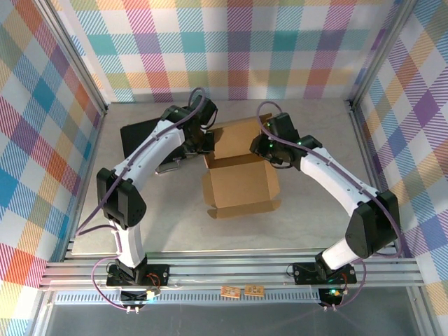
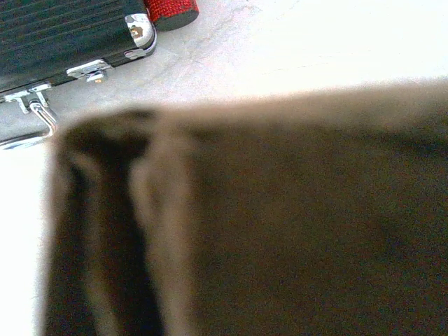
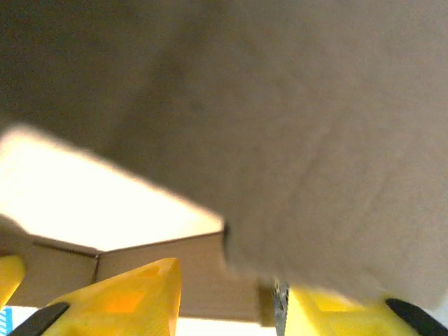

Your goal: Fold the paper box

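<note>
The paper box (image 1: 241, 183) lay partly formed at the middle of the table (image 1: 168, 224), its base panel flat, its far wall raised and a tabbed flap spread toward the near edge. It stood just to the right of the black case (image 1: 147, 136). The left gripper (image 1: 201, 143) stood at the box's far-left corner with its jaws fully closed; blurred cardboard hung close before its camera, and whether a flap was pinched could not be told. The right gripper (image 1: 268, 149) stood at the far-right corner, its yellow fingers (image 3: 133, 297) partly apart, with a cardboard edge hanging between them and no firm clamp apparent. The box was judged light and thin: stiff across a panel, yielding along its scored creases, and easily creased or torn at the die-cut tabs. Its bare surface appeared likely to slide on the table unless braced. Hold was best taken on a panel edge close to a crease, away from tab tips. No print, brand or label was readable on the box, the case's chrome latches (image 2: 87, 68) or the red cylinder (image 2: 170, 8).
</note>
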Controlling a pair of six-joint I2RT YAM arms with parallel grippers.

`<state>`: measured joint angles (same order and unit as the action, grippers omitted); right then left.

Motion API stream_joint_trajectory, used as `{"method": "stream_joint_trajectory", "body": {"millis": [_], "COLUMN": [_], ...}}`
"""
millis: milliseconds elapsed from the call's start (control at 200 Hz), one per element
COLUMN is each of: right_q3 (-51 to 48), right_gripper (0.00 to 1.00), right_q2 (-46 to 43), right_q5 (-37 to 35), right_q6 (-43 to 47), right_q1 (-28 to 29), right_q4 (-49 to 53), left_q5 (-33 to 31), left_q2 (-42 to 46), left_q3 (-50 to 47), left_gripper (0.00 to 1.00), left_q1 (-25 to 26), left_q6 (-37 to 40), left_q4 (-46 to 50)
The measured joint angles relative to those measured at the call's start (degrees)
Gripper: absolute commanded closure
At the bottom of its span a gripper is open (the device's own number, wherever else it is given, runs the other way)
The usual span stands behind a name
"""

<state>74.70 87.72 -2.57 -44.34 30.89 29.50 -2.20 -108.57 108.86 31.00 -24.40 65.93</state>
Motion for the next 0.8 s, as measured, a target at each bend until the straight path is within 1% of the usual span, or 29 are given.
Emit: {"method": "stream_joint_trajectory", "body": {"millis": [115,210,360,520,635,715,800], "right_q3": [0.46,0.92,2.93,3.19,-0.61,-4.76,-5.57], "right_gripper": [0.61,0.59,0.54,0.50,0.45,0.49,0.53], "right_q2": [1.38,1.81,-0.79,-11.13,-18.88,-21.09,-18.67], "right_q5": [-0.02,-0.09,-0.94,-3.50,-4.98,-3.98,-1.33], "right_q6": [-0.20,0.00,3.58,12.76,20.52,25.59,30.32], "right_q1": [0.98,1.05,1.03,-0.11,-3.32,-5.77,-7.56], "right_q4": [0.15,0.74,2.45,2.54,-2.64,-6.54,-7.32], "left_q5": [0.04,0.13,0.26,1.22,1.73,2.27,2.78], "left_q2": [-0.70,-0.74,-0.74,-0.74,-0.74,-0.79,-0.96], "left_q3": [0.15,0.17,0.20,0.28,0.57,1.20,2.54], "left_gripper": [1.00,1.00,1.00,1.00,1.00,1.00,1.00], "left_q1": [-0.02,-0.07,-0.66,-1.90,-2.27,-2.40,-2.40], "left_q6": [0.00,0.00,0.04,0.28,0.63,0.94,1.31], "left_q4": [0.02,0.07,0.17,0.70,1.88,2.58,3.43]}}
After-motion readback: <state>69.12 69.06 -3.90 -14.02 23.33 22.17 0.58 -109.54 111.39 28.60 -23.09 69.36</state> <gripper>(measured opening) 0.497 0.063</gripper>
